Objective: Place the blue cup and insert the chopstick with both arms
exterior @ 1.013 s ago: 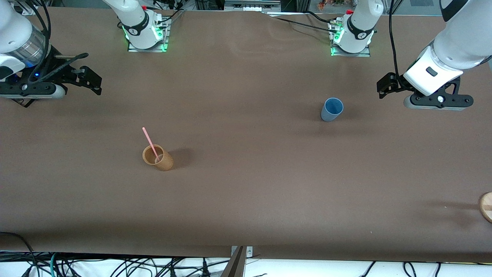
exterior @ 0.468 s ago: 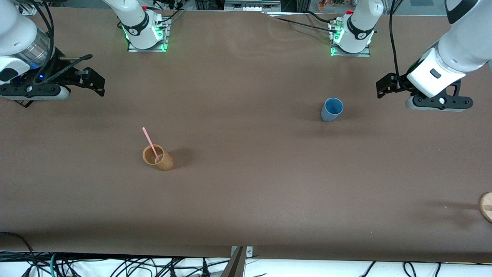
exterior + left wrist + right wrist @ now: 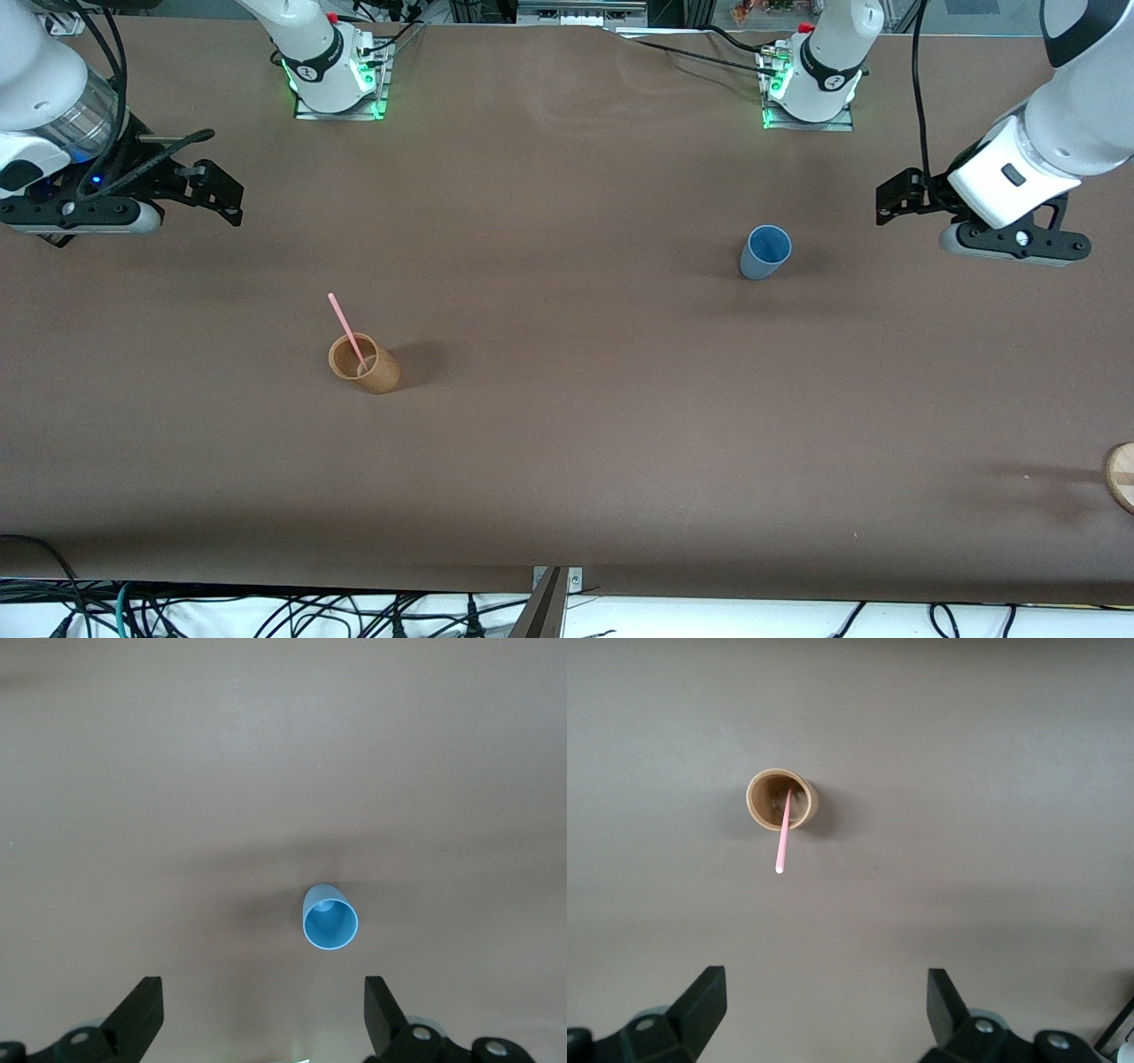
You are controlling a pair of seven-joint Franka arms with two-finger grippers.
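The blue cup [image 3: 765, 252] stands upright and empty on the brown table, toward the left arm's end; it also shows in the left wrist view [image 3: 330, 918]. The pink chopstick [image 3: 345, 330] leans inside a tan-brown cup [image 3: 364, 364] toward the right arm's end; both also show in the right wrist view, the chopstick [image 3: 782, 840] and the cup [image 3: 780, 799]. My left gripper [image 3: 884, 204] [image 3: 261, 997] is open and empty, up beside the blue cup. My right gripper [image 3: 232, 197] [image 3: 824, 988] is open and empty, up over bare table, apart from the tan-brown cup.
The two arm bases [image 3: 334, 78] [image 3: 811, 84] stand at the table's edge farthest from the front camera. A round wooden thing [image 3: 1122, 475] pokes in at the left arm's end, nearer to the camera. Cables lie by the left arm's base.
The left gripper has barely moved. The right gripper has shifted a little toward the table's middle. The cups and chopstick have not moved.
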